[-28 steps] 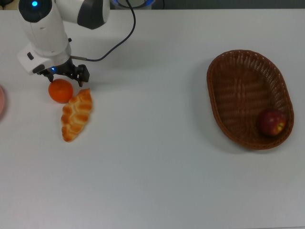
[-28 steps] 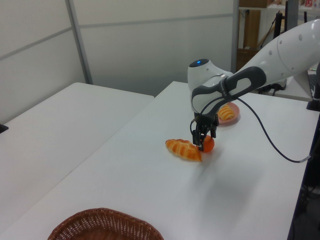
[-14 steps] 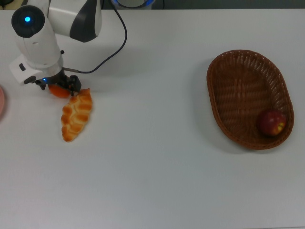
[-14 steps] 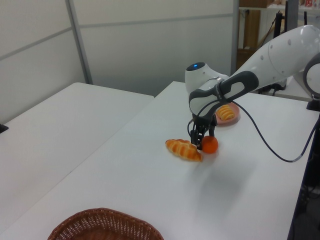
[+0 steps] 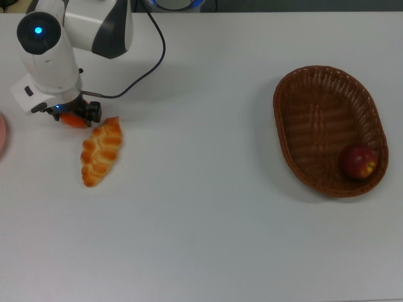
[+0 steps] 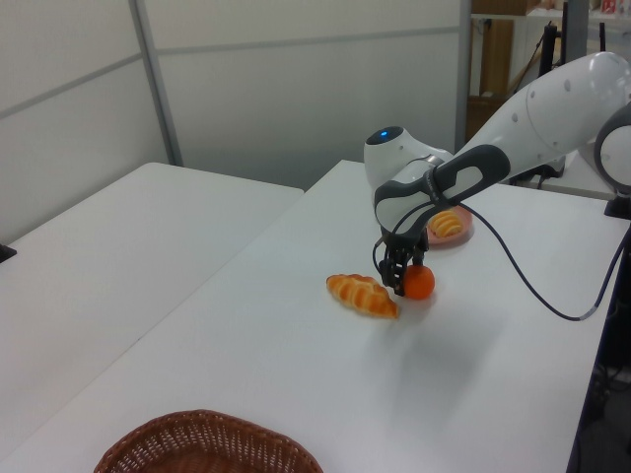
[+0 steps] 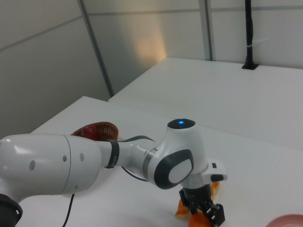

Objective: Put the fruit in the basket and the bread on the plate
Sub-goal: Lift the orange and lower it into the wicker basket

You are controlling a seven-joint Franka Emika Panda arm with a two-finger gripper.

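My gripper is down over the orange near the top view's left edge, closed on it, with a finger on either side of it. In the left view the orange shows just right of the gripper. The braided bread lies on the table right beside the orange. A dark red apple sits inside the wicker basket at the top view's right. The pink plate behind the arm holds a paler bread. Only a sliver of the plate shows in the top view.
A black cable runs from the arm across the table behind the gripper. White table lies between the bread and the basket. In the right view the arm's bulk covers part of the scene's lower left, and the gripper shows at the bottom edge.
The gripper moved toward the top view's left and came down over the orange, which it had stood behind. The orange shifted slightly left. Bread, apple and basket stayed put.
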